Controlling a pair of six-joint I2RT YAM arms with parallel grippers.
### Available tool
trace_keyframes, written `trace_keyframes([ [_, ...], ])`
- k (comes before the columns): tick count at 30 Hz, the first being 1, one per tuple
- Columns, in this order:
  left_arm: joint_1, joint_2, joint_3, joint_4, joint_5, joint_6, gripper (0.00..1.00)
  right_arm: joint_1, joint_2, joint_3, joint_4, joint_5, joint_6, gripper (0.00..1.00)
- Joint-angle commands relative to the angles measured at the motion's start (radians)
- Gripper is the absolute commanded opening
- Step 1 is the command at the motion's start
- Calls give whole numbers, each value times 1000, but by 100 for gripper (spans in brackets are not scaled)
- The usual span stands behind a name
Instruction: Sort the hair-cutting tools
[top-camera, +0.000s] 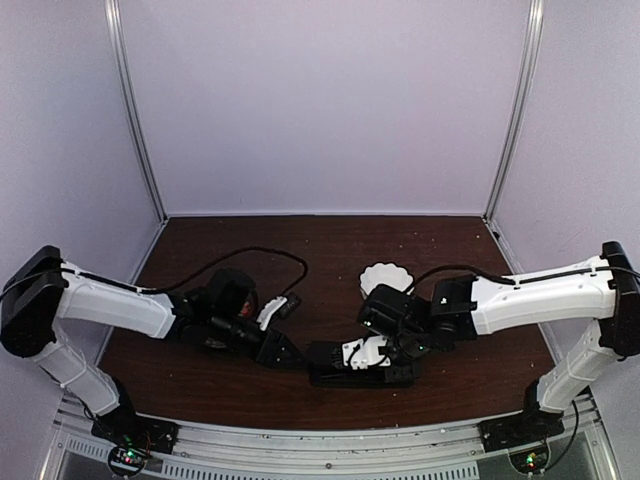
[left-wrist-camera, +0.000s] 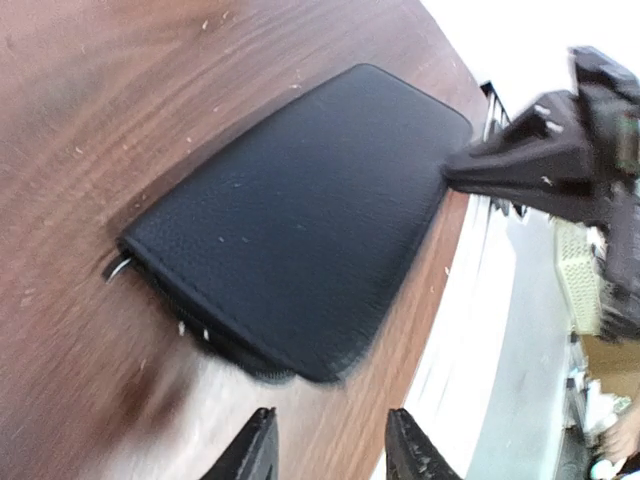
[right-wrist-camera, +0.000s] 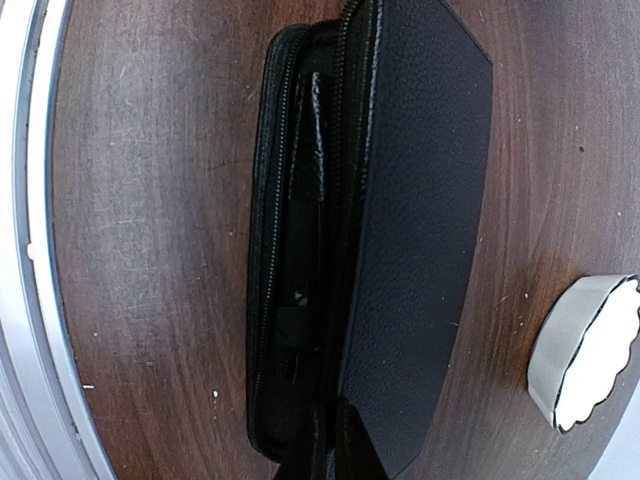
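The flat black zip case (top-camera: 352, 366) lies near the table's front, between both grippers. In the right wrist view the case (right-wrist-camera: 420, 200) is unzipped and its lid stands lifted off the base. My right gripper (right-wrist-camera: 343, 445) is shut on the lid's edge at one end. The dark inside (right-wrist-camera: 295, 250) shows elastic loops and a small glint. No scissors or black clips can be made out. My left gripper (left-wrist-camera: 330, 448) is open and empty, just off the case's near corner (left-wrist-camera: 300, 220). The right gripper (left-wrist-camera: 560, 150) shows at the case's far end in the left wrist view.
A white dish with a scalloped rim (top-camera: 387, 277) stands behind the case; it also shows in the right wrist view (right-wrist-camera: 585, 350). The table's front metal edge (right-wrist-camera: 30, 250) runs close beside the case. Purple walls enclose the back and sides.
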Motion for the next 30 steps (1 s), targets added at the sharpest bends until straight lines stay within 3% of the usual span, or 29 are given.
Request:
trace_keyframes([
  [1,-4,-110,43,-346,-107,202,41,-1,-29,-36,60,-25,-44,0],
  [5,2,-63,117,-484,-298,262,40,0,-22,-61,74,-54,-67,0],
  [9,8,60,197,-471,-367,288,37,0,9,-89,89,-67,-97,0],
  [19,8,162,274,-363,-433,389,38,1,54,-155,148,-54,-123,0],
  [24,8,176,292,-364,-395,437,37,-1,54,-152,145,-56,-119,0],
  [30,7,59,192,-358,-379,379,34,-5,-39,-107,104,-47,-104,0],
])
